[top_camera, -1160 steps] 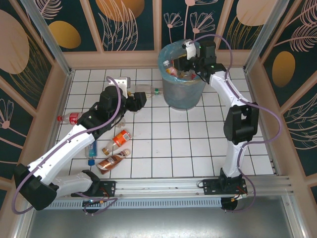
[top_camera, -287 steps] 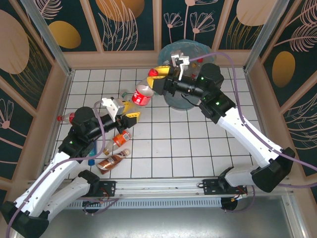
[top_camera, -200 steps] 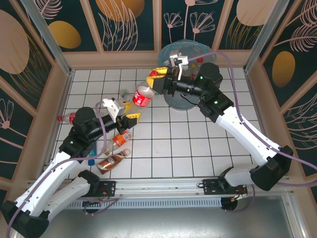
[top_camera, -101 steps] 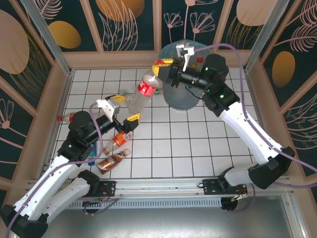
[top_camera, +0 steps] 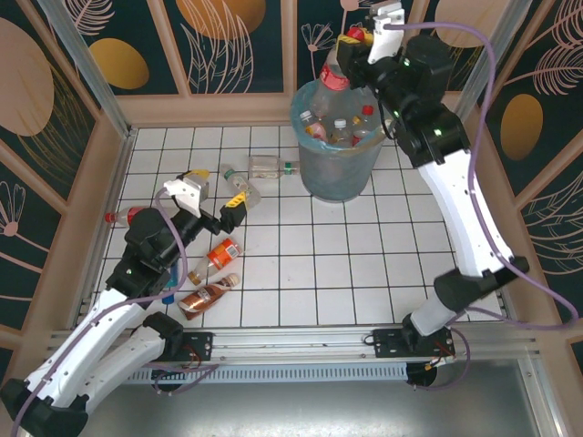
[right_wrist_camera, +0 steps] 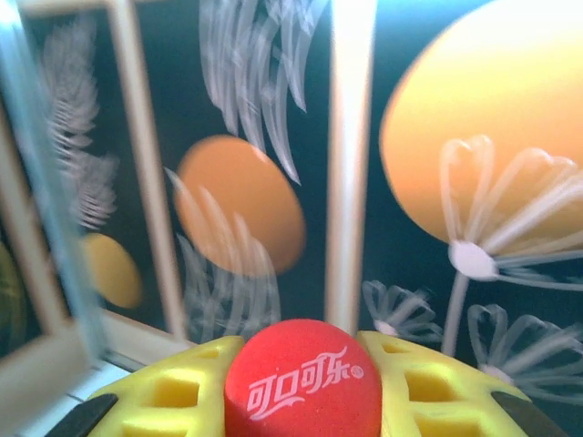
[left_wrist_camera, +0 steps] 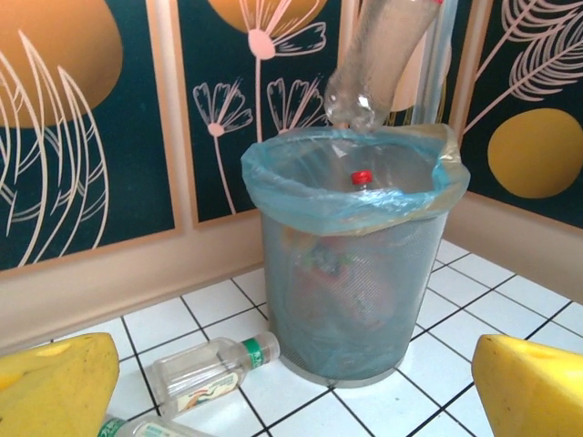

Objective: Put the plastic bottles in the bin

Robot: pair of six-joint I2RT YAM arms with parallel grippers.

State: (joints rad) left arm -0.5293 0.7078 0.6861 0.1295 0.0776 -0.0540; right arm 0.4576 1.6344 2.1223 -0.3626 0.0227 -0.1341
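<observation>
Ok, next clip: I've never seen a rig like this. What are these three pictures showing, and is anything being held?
Two white robot arms are bolted at the near edge of a tiled table. One picture looks down from above and behind them; the other two come from a camera on each wrist. The right gripper is raised over the bin, shut on a red-capped bottle; its camera sees that cap between its yellow fingers. The left gripper is open and empty, its camera facing the bin. Several bottles sit in the bin. More lie on the tiles: a green-capped bottle beside the bin, an orange bottle and a brown bottle near the left arm.
</observation>
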